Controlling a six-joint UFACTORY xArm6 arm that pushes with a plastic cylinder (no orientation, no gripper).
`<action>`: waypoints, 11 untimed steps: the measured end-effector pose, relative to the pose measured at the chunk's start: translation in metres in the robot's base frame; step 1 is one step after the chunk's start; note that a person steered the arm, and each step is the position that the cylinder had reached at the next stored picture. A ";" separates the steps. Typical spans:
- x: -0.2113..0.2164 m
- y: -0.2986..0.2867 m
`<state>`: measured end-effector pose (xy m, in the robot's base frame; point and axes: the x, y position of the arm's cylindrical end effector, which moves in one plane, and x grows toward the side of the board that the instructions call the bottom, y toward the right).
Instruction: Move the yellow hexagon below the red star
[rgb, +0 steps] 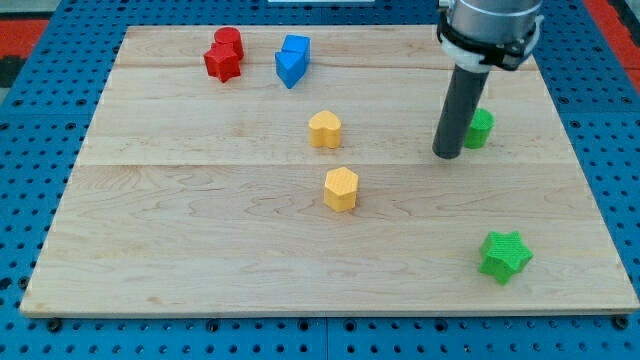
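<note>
1. The tip (447, 156) rests on the tabletop (200, 250), just left of a green block (481, 128); the rod carries no fingers.
2. The yellow hexagon (341, 189) sits mid-board, directly below a yellow block (325, 130).
3. The red star (222, 64) lies at upper left, touching a red block (230, 41).

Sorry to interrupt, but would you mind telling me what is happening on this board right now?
My tip is down on the wooden board at the view's right, beside a green block. My job is to push the yellow hexagon, which sits near the middle, to below the red star at the view's top left. The hexagon is well away from both the star and my tip, so that push has not begun.
</note>
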<state>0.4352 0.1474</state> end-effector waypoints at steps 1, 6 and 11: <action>-0.015 0.027; -0.001 -0.267; 0.011 -0.171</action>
<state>0.4457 -0.0238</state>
